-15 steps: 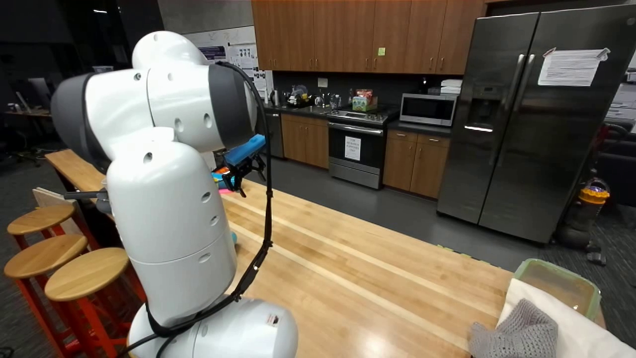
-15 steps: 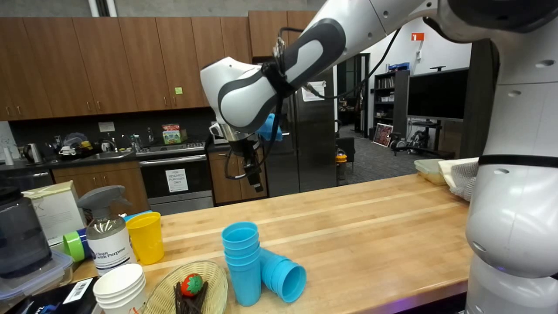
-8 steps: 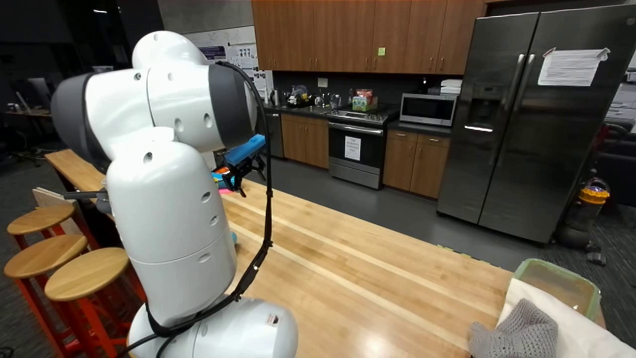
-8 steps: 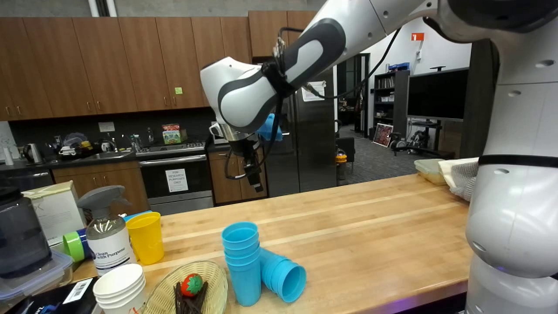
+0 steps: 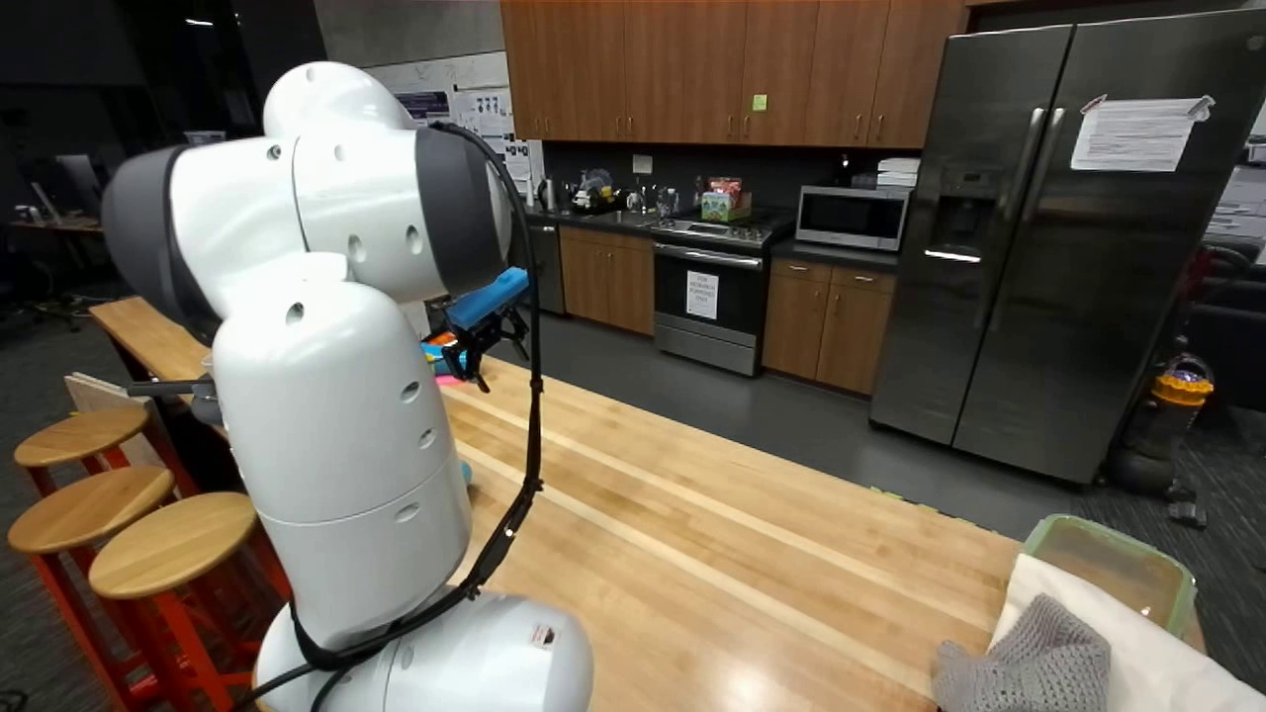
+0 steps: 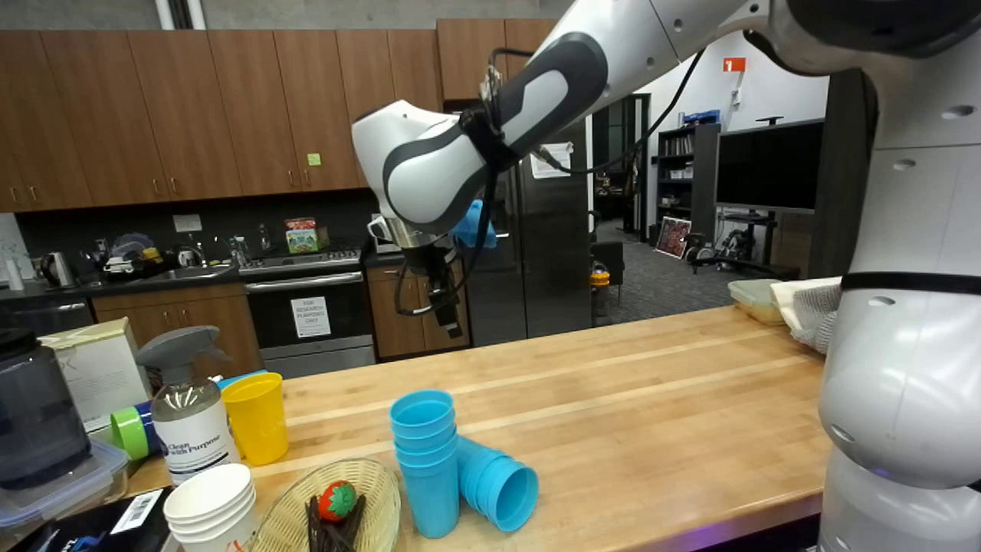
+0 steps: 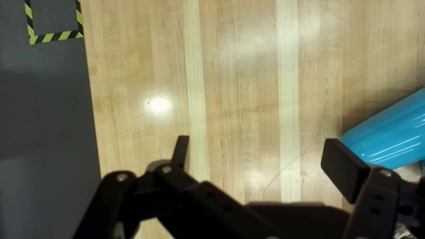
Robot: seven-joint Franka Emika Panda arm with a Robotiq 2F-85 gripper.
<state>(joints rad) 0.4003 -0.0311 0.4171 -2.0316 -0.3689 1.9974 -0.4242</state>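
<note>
Two empty fingers (image 7: 345,169) gape wide above the table (image 7: 245,83), seemingly nearest lying blue cups (image 6: 484,477).

In an exterior view, I hold my gripper (image 6: 449,316) pointing down above the table (image 6: 651,414), well apart from the upright blue cups (image 6: 429,483) and the lying blue cups (image 6: 481,474), stacks just beside each other. Near the upright ones I see a basket (image 6: 383,498) holding a strawberry (image 6: 337,500) and brown sticks (image 6: 337,533). White cups (image 6: 211,514), a yellow cup (image 6: 259,425) and a spray bottle (image 6: 193,441) stand together.
</note>
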